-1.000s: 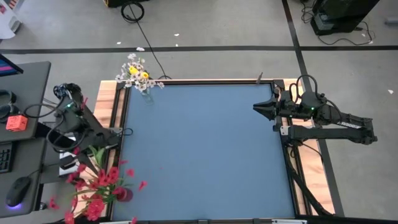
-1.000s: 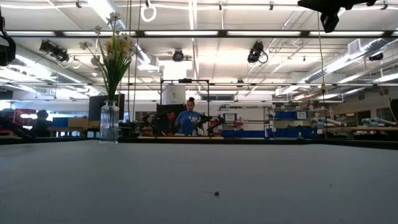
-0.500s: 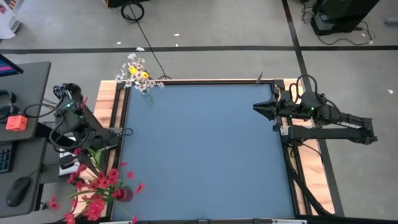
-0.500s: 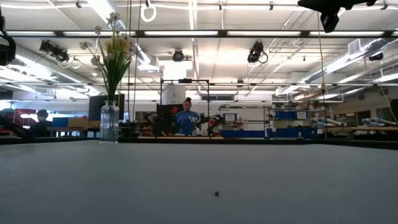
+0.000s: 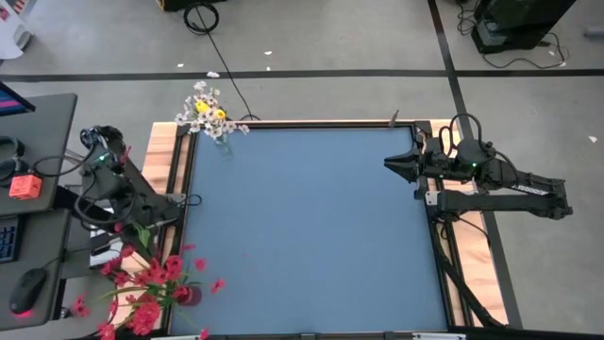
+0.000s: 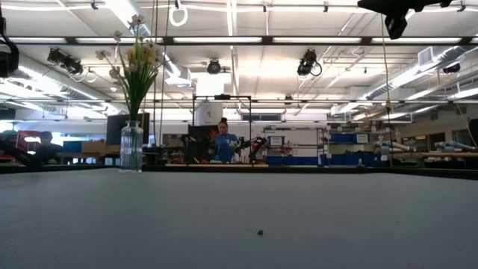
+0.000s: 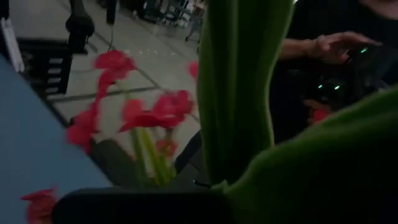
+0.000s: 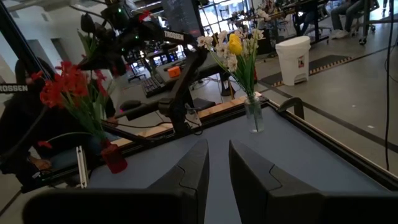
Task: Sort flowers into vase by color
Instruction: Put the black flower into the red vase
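The left end effector [image 5: 142,229] appears clamped on an upright green stem [image 7: 239,87], just above the red vase [image 5: 187,295] at the bench's near-left corner; right end effector [image 5: 392,162], narrowly parted, waits well apart.

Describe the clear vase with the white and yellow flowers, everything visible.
The clear vase is a small, ribbed, glass-looking cylinder standing upright at the far left corner of the blue table. It holds a bunch of green stems, fanning upward into small white blossoms and yellow buds. Seen from above, the blooms spread past the table edge. Neither gripper touches it: the right gripper hovers at the table's right edge, and the left arm is by the red flowers.
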You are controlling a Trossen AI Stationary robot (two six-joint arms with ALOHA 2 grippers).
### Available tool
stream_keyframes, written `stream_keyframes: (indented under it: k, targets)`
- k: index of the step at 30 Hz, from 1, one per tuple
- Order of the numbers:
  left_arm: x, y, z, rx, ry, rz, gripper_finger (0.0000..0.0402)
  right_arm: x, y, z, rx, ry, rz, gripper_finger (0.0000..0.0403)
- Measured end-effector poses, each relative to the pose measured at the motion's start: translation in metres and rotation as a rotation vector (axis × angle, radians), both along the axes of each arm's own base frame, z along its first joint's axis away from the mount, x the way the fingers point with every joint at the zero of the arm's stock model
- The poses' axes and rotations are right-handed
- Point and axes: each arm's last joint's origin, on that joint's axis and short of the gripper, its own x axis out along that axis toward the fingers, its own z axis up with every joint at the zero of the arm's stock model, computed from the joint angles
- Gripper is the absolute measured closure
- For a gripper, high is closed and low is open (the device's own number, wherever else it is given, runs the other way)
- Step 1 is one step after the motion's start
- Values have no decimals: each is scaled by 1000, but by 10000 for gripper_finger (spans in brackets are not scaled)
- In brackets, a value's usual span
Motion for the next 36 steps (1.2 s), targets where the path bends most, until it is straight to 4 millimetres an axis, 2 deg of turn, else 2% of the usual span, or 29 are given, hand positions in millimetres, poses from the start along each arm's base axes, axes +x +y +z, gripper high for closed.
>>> stream_keyframes:
  k: [8, 13, 18, 23, 26, 29, 33, 36]
  targets:
    - [-2, 2, 27, -9, -47, -8, 378, 0, 0, 0, 0, 0, 0, 330]
    - [5, -4, 24, 25, -29, 45, 381, 0, 0, 0, 0, 0, 0, 330]
    - [11, -12, 13, 50, -24, 45, 390, 0, 0, 0, 0, 0, 0, 330]
    - [11, -12, 14, 26, 10, 40, 339, 0, 0, 0, 0, 0, 0, 330]
    - [10, -11, 21, -1, 17, 34, 306, 0, 0, 0, 0, 0, 0, 330]
    - [8, -9, 29, 6, -10, 33, 290, 0, 0, 0, 0, 0, 0, 330]
    - [8, -6, 31, 25, -30, 72, 294, 0, 0, 0, 0, 0, 0, 330]
    - [7, -4, 27, 74, -34, 101, 328, 0, 0, 0, 0, 0, 0, 330]
